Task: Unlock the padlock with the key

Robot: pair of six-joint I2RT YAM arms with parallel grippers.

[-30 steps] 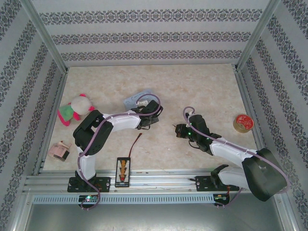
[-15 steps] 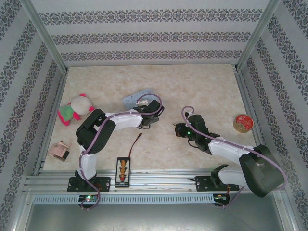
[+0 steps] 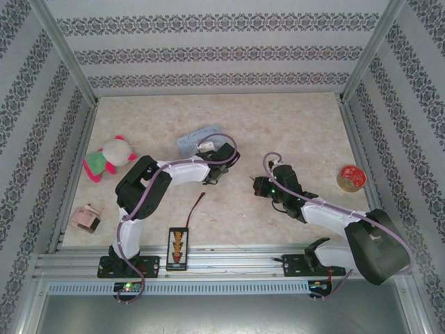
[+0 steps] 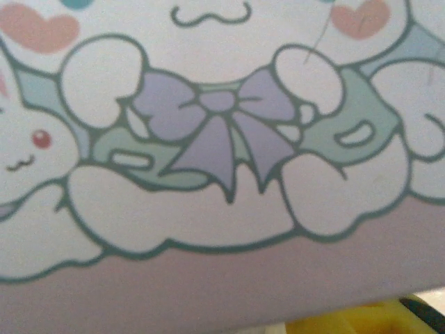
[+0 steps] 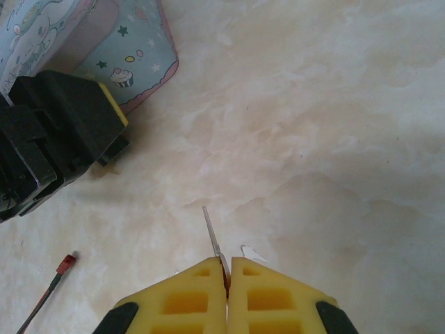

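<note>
Right gripper (image 5: 227,266), lower centre of its wrist view, clamped shut on the key (image 5: 212,236): thin silvery blade pointing up-frame over marbled table (image 5: 334,139). Upper left, left gripper (image 3: 222,157) beside light-blue cartoon tin (image 5: 132,56); jaw state unclear.

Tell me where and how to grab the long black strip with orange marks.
Grip the long black strip with orange marks across its narrow width at mid-length, coming straight down. It lies flat at the near edge of the beige marbled table, so probably only its long edges offer opposing sides to pinch.
</note>
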